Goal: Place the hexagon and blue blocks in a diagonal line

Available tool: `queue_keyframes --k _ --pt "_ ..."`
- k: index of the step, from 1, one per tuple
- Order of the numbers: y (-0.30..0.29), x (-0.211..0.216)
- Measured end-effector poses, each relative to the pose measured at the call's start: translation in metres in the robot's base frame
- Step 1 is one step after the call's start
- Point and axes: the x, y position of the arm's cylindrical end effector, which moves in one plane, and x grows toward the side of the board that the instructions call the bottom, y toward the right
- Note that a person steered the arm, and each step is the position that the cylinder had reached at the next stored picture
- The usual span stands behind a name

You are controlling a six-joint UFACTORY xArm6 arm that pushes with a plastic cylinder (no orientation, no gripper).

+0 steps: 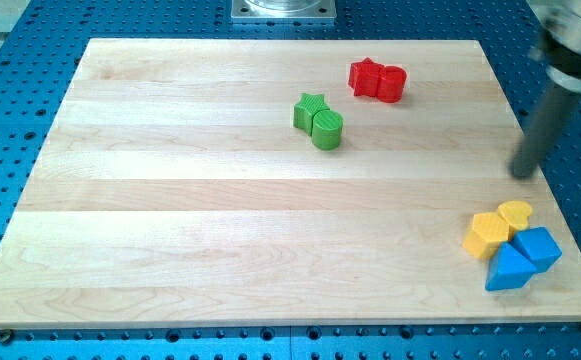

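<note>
A yellow hexagon block [487,236] lies near the board's lower right corner. A yellow heart-shaped block [516,214] touches it at its upper right. A blue cube [538,247] and a blue triangular block [508,269] sit just below, touching the yellow ones. My tip [523,174] is blurred, at the board's right edge, a short way above the yellow heart and apart from it.
A green star [309,109] and a green rounded block [327,129] touch near the board's upper middle. A red star [366,76] and a red rounded block [391,83] touch further up right. The wooden board [220,200] lies on a blue perforated table.
</note>
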Motion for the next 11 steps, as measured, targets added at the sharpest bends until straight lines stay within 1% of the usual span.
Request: queue_keyframes --k 1,2,3,4,5,6,7,8,9,10,11 --pt "-0.02 0.024" --pt "-0.067 0.029" --pt "-0.07 0.035" --pt "-0.035 0.042" --pt "0.005 0.093" --pt "-0.012 0.106" --pt "-0.059 0.105" --pt "-0.087 0.105" --pt "-0.107 0.1" --pt "-0.109 0.091" --pt "-0.138 0.071"
